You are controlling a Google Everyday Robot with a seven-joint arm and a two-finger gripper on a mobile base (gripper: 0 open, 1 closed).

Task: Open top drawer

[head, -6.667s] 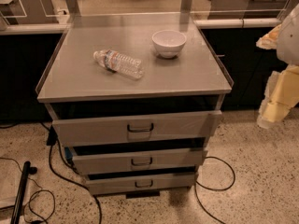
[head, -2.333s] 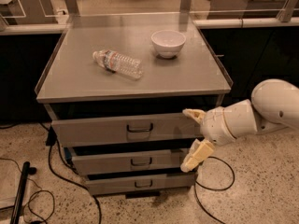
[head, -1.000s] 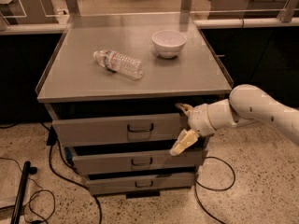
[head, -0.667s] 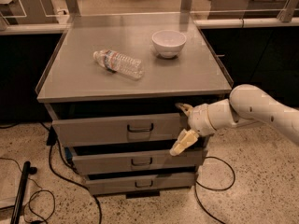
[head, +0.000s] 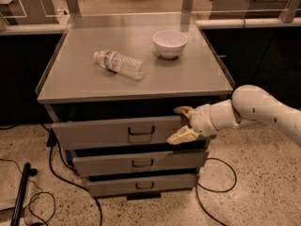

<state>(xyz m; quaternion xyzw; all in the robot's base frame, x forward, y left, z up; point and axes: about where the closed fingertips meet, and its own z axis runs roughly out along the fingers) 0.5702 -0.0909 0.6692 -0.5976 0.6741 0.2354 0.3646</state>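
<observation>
The top drawer (head: pixel 94 132) is the tallest grey metal front under the cabinet top, with a small dark loop handle (head: pixel 141 131) at its centre. It stands slightly pulled out. My gripper (head: pixel 182 124) comes in from the right on a white arm and sits at the drawer front's right end, to the right of the handle. Its two cream fingers (head: pixel 182 135) are spread apart, one above and one below, holding nothing.
Two shorter grey drawers (head: pixel 136 163) sit below the top one. On the cabinet top (head: pixel 75 79) lie a clear plastic water bottle (head: pixel 119 64) and a white bowl (head: pixel 170 43). Black cables (head: pixel 51 166) run over the speckled floor on both sides.
The arm has swung in from the right and moved left along the top drawer front. The gripper now sits closer to the handle than a second ago.
</observation>
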